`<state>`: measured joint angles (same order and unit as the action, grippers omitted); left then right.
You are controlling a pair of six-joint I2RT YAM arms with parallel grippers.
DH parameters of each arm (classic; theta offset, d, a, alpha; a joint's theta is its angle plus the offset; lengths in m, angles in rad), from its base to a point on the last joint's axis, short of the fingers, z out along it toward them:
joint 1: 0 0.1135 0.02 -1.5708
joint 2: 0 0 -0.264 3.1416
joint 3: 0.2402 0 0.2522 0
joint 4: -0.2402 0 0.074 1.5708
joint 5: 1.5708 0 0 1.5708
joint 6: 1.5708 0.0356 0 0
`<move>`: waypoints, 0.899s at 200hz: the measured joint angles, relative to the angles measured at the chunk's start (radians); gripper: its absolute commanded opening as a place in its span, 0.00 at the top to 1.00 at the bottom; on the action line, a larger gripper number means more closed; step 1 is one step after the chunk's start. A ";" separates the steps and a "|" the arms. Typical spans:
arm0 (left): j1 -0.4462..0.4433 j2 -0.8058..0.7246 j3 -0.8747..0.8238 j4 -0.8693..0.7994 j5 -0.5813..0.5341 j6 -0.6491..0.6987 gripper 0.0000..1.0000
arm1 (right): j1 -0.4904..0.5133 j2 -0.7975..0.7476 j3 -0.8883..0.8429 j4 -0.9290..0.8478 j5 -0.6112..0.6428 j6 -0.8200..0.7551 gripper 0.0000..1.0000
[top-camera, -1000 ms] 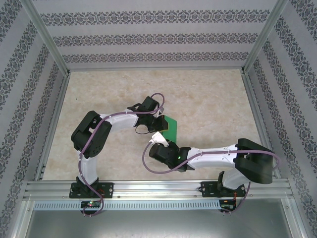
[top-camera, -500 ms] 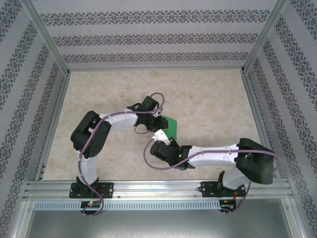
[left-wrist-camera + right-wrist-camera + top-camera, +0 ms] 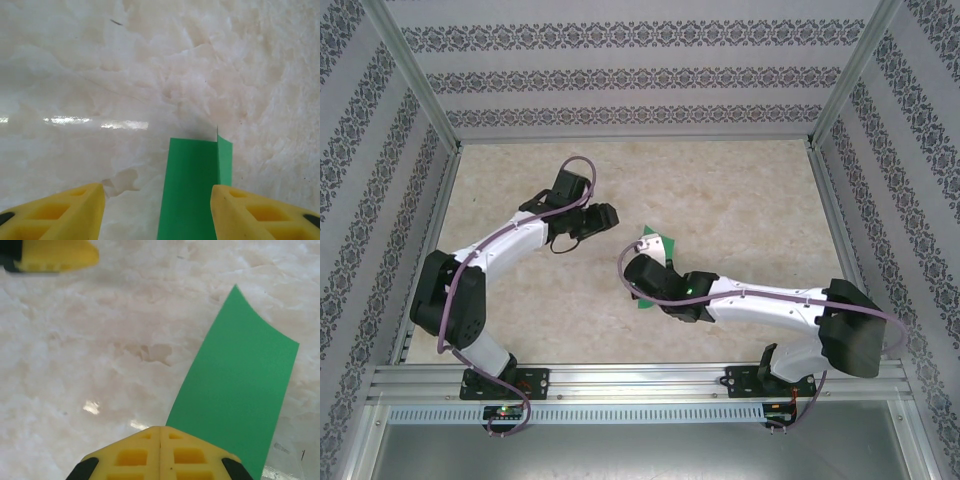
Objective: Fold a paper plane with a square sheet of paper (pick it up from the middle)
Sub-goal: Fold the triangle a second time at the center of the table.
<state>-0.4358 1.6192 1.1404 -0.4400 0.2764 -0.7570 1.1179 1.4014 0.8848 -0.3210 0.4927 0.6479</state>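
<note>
On the table, top camera: green paper sheet is over the middle of the table, mostly under the right hand. Left hand sits off to its left, apart from it.
Left wrist camera: left hand spread, holding nothing. Green paper sheet shows as a folded strip, seen beyond and between the fingers, with one layer offset along its right edge.
Right wrist camera: right hand pressed together, tips at the near edge of the green paper sheet. Cannot tell if it pinches the paper or just bears on it. Far corner curls.
Risk, layers: the offset edges look misaligned, so creasing now would likely lock in a skewed fold.
Risk, slip: the paper is secured at one contact only, pinched or not, so a sideways push from the left hand could swing or spin the sheet.
Risk, spring-back: the curled corner suggests the fold may reopen if the right hand comes away.
Risk, regrasp: thin flat paper gives spread fingers little to catch, so the left hand may push it away or crumple the edge.
</note>
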 measured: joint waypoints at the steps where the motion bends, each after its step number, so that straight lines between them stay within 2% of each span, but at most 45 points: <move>1: 0.000 0.000 -0.002 0.000 0.001 0.000 0.42 | 0.000 -0.001 0.002 -0.002 0.000 0.002 1.00; 62: -0.003 0.000 -0.055 -0.003 0.006 -0.004 0.46 | -0.072 -0.111 0.101 -0.113 0.018 0.051 1.00; 114: -0.003 0.000 -0.055 -0.003 0.014 -0.004 0.48 | -0.073 -0.148 0.117 -0.136 0.048 0.059 1.00; 149: -0.003 -0.006 -0.056 -0.003 0.025 -0.004 0.51 | -0.073 -0.062 0.126 -0.140 0.023 0.112 1.00; 180: -0.003 -0.029 -0.084 -0.003 0.029 -0.005 0.62 | -0.073 0.070 0.126 -0.078 -0.085 0.180 1.00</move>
<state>-0.4389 1.5906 1.0561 -0.4431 0.3054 -0.7616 1.0451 1.4715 1.0103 -0.3992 0.4076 0.8280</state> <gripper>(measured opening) 0.416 0.044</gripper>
